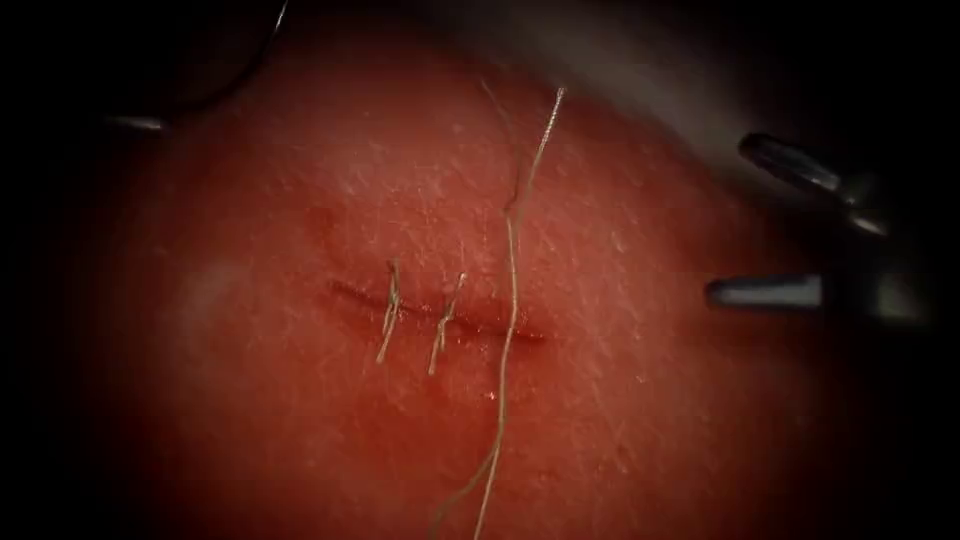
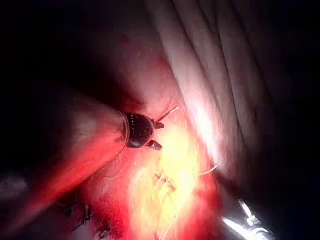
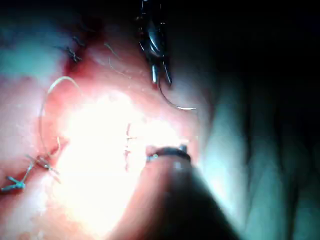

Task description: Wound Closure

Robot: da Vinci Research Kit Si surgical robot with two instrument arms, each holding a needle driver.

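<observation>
Right gripper [image 1: 728, 218] first: spread wide and grasping nothing, the two jaws parted well clear of each other. It hangs off to the side of the tissue [image 1: 650, 400], apart from the cut [image 1: 350, 295], which looks like a standby pose that keeps the wound in plain sight.

Between that gripper and the cut's near end runs the long thread [image 1: 510, 280]. It lies loose down the tissue and crosses the cut at the end nearest the right gripper. Nothing has hold of it, hence the slack, wavy line.

Further from the right gripper, two stitches, one [image 1: 388, 310] and another [image 1: 445, 322], already bridge the cut, with short cut ends sticking out.

Now the left gripper [image 3: 160, 80], seen from the right wrist: it looks open beside the needle [image 3: 175, 104], near one end, so the curve sweeps away beyond its tip. The needle is lying on the tissue, not in it, far from the right gripper and on the endoscope's left of the cut. My read is that it is parked there to stay off the cut.
</observation>
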